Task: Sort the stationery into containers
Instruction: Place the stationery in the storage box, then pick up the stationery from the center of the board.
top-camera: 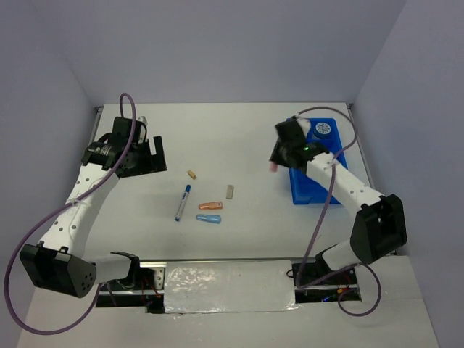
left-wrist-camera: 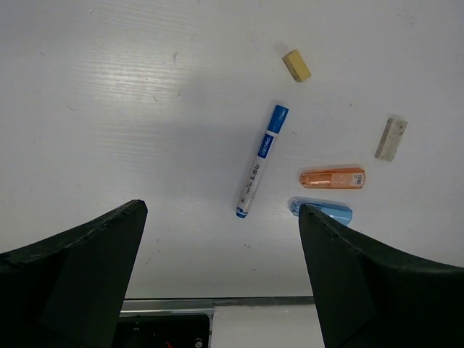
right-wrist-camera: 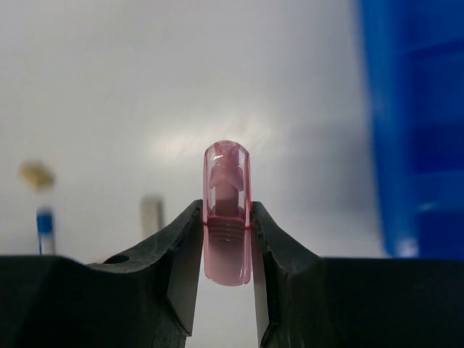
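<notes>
Nearest the arm bases, well to the left of the blue tray [top-camera: 299, 193], lay the blue capsule [top-camera: 209, 218]. The orange capsule [top-camera: 210, 206] was just beyond it, and the white pen [top-camera: 183, 202] lay beside both on the side away from the tray. A little farther out sat the grey stub [top-camera: 230, 191], then the tan stub [top-camera: 191, 174], each apart from the others and well clear of the tray.

Your left gripper [top-camera: 154, 155] hung farther left again, its jaws spread wide with nothing between them. Your right gripper [top-camera: 275, 164] was just off the tray's left wall, pinching the pink capsule [right-wrist-camera: 227, 174] around its middle. The capsule's rounded end stuck out past the fingertips; it was off the table and not yet over any compartment. At the tray's far end a blue-white roll [top-camera: 322, 130] sat inside.

The step in hand looked like carry and drop. To do it well, you needed to take the capsule fully across that left wall before lowering it. You then had to centre it over one compartment rather than a divider, go low, and only then part the fingers. With so narrow a grip you had to move gently, or the capsule could pivot.
</notes>
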Action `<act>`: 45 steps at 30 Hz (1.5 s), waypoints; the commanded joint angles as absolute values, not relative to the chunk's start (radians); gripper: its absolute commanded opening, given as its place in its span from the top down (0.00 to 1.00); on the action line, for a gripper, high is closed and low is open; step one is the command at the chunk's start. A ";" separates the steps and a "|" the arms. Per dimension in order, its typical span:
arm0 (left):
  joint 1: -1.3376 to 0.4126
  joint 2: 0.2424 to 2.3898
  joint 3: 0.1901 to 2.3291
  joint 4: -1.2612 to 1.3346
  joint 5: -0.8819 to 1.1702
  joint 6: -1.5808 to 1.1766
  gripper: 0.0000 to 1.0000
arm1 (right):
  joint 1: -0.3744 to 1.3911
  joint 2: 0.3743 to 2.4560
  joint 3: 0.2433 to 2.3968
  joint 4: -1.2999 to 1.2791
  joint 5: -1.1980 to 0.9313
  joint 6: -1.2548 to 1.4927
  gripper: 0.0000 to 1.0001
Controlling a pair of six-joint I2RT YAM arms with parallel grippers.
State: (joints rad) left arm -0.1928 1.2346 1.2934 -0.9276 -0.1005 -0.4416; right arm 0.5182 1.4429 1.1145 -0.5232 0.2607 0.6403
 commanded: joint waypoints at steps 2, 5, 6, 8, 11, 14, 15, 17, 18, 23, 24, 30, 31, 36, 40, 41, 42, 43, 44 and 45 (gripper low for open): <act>-0.189 1.213 1.296 -0.939 -0.061 -0.408 0.01 | 0.286 1.509 1.224 -0.563 0.327 0.606 0.71; -0.189 1.201 1.290 -0.942 -0.048 -0.408 0.01 | 0.164 1.619 1.308 -0.572 0.308 0.618 0.71; -0.189 1.198 1.284 -0.939 -0.043 -0.408 0.01 | 0.143 1.638 1.325 -0.568 0.284 0.627 0.70; -0.189 1.198 1.278 -0.936 -0.031 -0.402 0.01 | 0.097 1.701 1.371 -0.561 0.261 0.647 0.70; -0.187 1.193 1.275 -0.940 -0.029 -0.387 0.01 | 0.074 1.767 1.434 -0.575 0.279 0.660 0.68; -0.189 1.183 1.273 -0.945 -0.035 -0.370 0.01 | 0.037 1.810 1.457 -0.568 0.268 0.672 0.67; -0.189 1.178 1.270 -0.948 -0.041 -0.365 0.01 | 0.025 1.821 1.463 -0.561 0.264 0.675 0.66; -0.189 1.178 1.267 -0.962 -0.049 -0.362 0.01 | 0.008 1.850 1.476 -0.560 0.244 0.684 0.66; -0.189 1.178 1.258 -0.963 -0.051 -0.362 0.01 | 0.008 1.858 1.479 -0.558 0.241 0.687 0.65; -0.189 1.178 1.247 -0.971 -0.055 -0.361 0.01 | -0.028 1.871 1.471 -0.542 0.236 0.695 0.47; -0.189 1.181 1.250 -0.974 -0.060 -0.360 0.01 | -0.031 1.871 1.468 -0.528 0.235 0.693 0.38; -0.189 1.193 1.255 -0.969 -0.061 -0.365 0.01 | -0.023 1.823 1.497 -0.474 0.166 0.641 0.10; -0.189 1.195 1.256 -0.969 -0.064 -0.368 0.01 | -0.015 1.797 1.493 -0.435 0.157 0.621 0.10; -0.189 1.195 1.266 -0.976 -0.184 -0.438 0.01 | 0.299 1.584 1.414 -0.288 0.066 0.215 0.11; -0.186 1.178 1.273 -0.992 -0.308 -0.526 0.02 | 0.596 1.566 1.330 -0.336 0.006 -0.058 0.13; -0.183 1.169 1.275 -0.999 -0.325 -0.558 0.01 | 0.642 1.574 1.316 -0.337 -0.035 -0.101 0.15; -0.178 1.149 1.278 -0.999 -0.339 -0.571 0.01 | 0.687 1.607 1.309 -0.357 -0.072 -0.113 0.16; -0.175 1.138 1.278 -0.997 -0.359 -0.587 0.01 | 0.771 1.633 1.318 -0.371 -0.054 -0.126 0.19; -0.172 1.128 1.278 -0.993 -0.364 -0.594 0.01 | 0.802 1.690 1.327 -0.388 -0.058 -0.144 0.20; -0.169 1.111 1.278 -0.992 -0.367 -0.595 0.01 | 0.855 1.718 1.348 -0.414 -0.080 -0.156 0.23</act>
